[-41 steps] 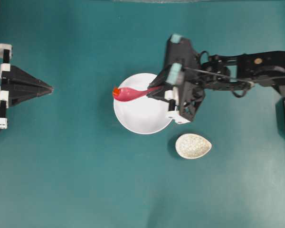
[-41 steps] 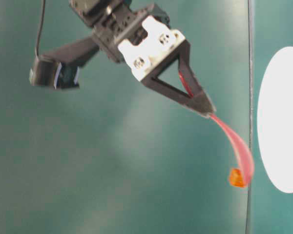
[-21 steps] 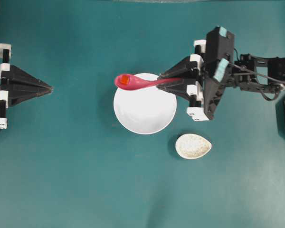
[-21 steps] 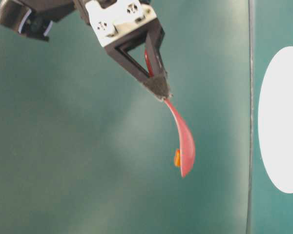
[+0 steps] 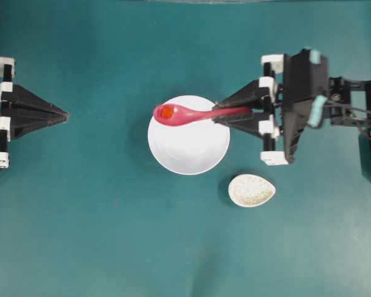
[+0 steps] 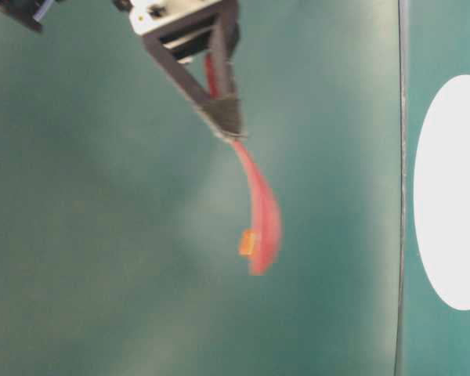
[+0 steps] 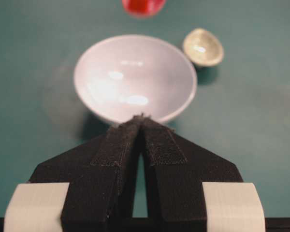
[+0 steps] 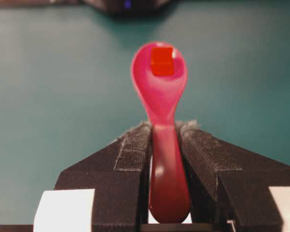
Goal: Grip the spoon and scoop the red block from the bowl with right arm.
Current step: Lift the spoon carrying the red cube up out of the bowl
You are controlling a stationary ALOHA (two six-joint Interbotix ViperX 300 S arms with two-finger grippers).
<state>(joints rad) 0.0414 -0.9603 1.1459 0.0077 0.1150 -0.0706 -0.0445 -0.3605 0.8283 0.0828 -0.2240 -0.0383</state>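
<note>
The right gripper (image 8: 163,126) is clamped on the spoon (image 5: 198,114), whose scoop hangs above the bowl's (image 5: 188,154) far rim with the red block (image 5: 167,112) in it, so the scoop looks done and what remains is keeping it level.

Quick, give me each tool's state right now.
Left tool: closed, holding nothing.
Right tool: closed on the spoon, with the red block in its scoop.

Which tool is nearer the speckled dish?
Right. The right tool hangs just up and right of the speckled dish, gripping the spoon; the left tool sits far across the table beyond the bowl.
</note>
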